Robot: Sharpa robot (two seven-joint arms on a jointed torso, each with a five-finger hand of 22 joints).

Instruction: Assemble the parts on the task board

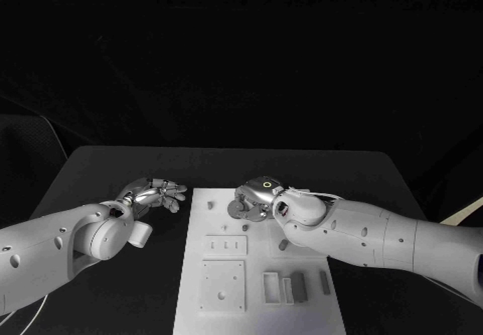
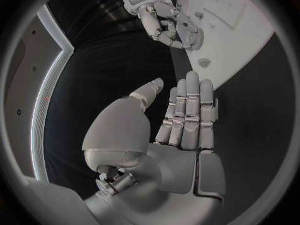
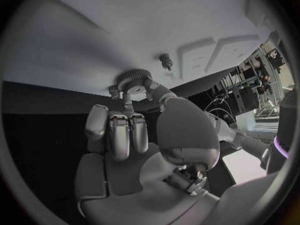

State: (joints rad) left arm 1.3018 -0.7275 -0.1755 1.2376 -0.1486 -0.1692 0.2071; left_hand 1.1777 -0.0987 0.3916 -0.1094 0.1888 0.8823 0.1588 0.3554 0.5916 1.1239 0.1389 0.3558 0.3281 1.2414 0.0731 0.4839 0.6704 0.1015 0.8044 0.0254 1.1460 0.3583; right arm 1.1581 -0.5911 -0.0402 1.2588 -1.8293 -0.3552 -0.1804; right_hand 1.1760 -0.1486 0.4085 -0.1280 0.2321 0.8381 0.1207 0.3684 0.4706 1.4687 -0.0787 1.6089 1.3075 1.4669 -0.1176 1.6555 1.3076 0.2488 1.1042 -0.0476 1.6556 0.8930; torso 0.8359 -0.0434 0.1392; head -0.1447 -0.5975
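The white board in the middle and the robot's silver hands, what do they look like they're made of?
The task board looks like matte white plastic: even, dull, with moulded recesses and little pegs; painted metal is possible. The left hand and right hand look like brushed or satin metal, with soft highlights along the fingers, though silver-coated plastic can't be ruled out.

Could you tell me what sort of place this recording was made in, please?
Probably a robotics lab test bench: a black table against a dark backdrop, a white task board with recessed slots, and the right hand at a round geared part.

1 task board, 2 hands, approx. 8 parts on it.
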